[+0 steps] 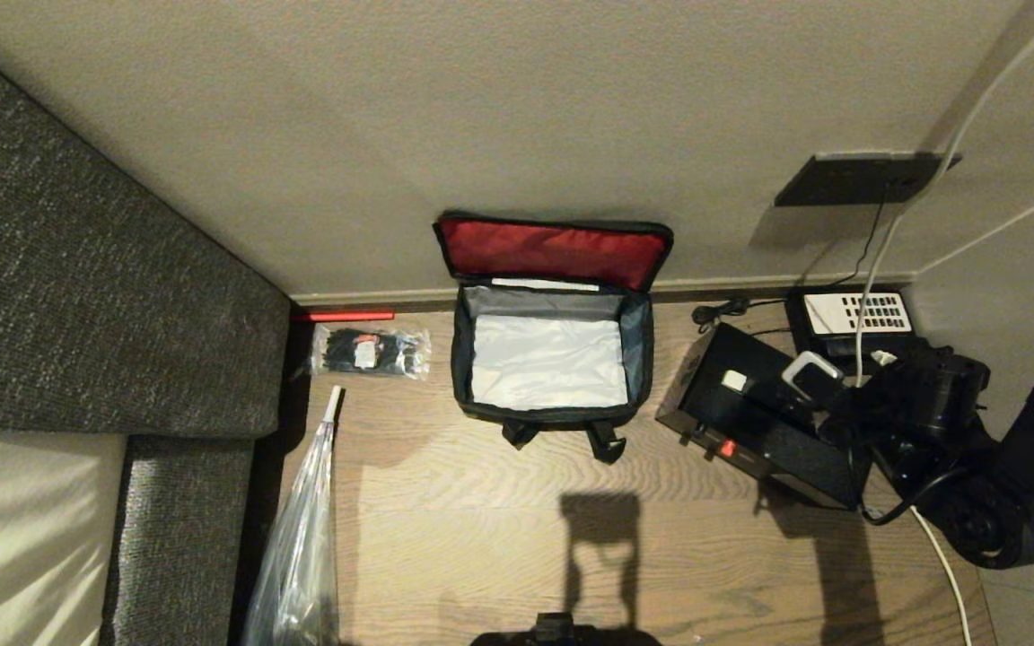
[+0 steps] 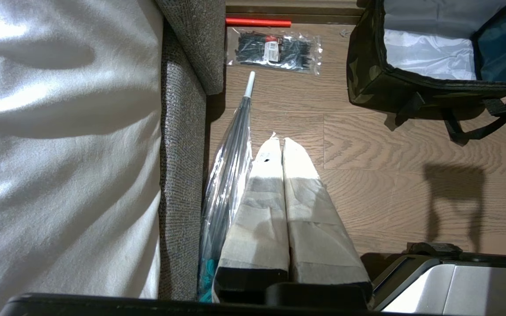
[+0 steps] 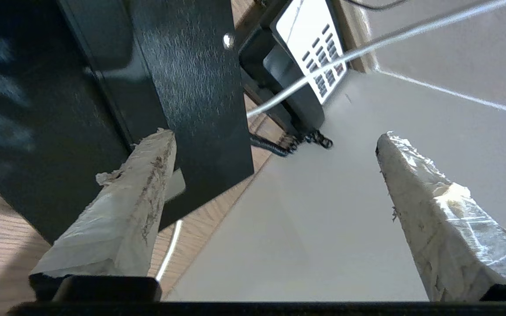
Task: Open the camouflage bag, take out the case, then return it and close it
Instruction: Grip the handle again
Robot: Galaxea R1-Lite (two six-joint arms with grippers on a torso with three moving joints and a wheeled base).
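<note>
Case (image 1: 755, 417) sits on the floor beside the right end effector (image 3: 275, 210), fingers spread wide, gripping nothing.

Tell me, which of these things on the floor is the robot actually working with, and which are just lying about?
Part of the job:
camouflage bag, lid open, empty inside
black case, on the floor beside the bag
right gripper, jaws open, by the case

Just lying about:
telephone
packet of cable ties
umbrella
red stick
</note>
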